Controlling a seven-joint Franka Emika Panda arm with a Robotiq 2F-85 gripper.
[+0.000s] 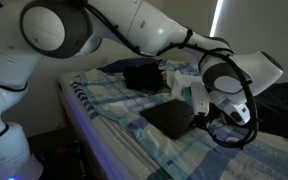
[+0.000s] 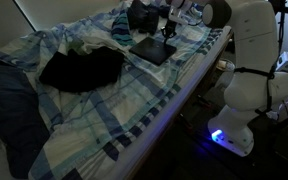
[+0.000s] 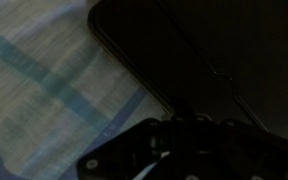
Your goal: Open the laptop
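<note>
white, rounded arm links (image 1: pixel 59 30) are seen nearest the lens in an exterior view. beyond them the dark gripper (image 1: pixel 219 122) is held low at one edge of the thin, matte black laptop (image 1: pixel 169 120). the laptop is laid flat on the blue-and-white checked bed sheet (image 1: pixel 104 100), and its lid appears shut. a lumpy black bag (image 1: pixel 144 75) is set behind it; nothing of its contents can be made out.

in an exterior view from the bed's far end, crumpled black fabric (image 2: pixel 79 68) is spread nearest the camera. the laptop (image 2: pixel 152 50) is placed past it, near the mattress edge beside the white robot base (image 2: pixel 246 85). the gripper (image 2: pixel 170 30) is poised over the laptop's far side, close to the bag (image 2: pixel 142 15).

in the wrist view, the gripper's dark body fills the bottom, with a rounded corner of the laptop (image 3: pixel 214 50) above it and sheet (image 3: pixel 34 90) to the left. the fingers are all but closed.

the step in hand is judged to be the approach; the lid has not yet been raised. a fingertip would have to be caught under the lid's free edge and swung up about the hinge, and the base may be dragged on the soft bedding.
</note>
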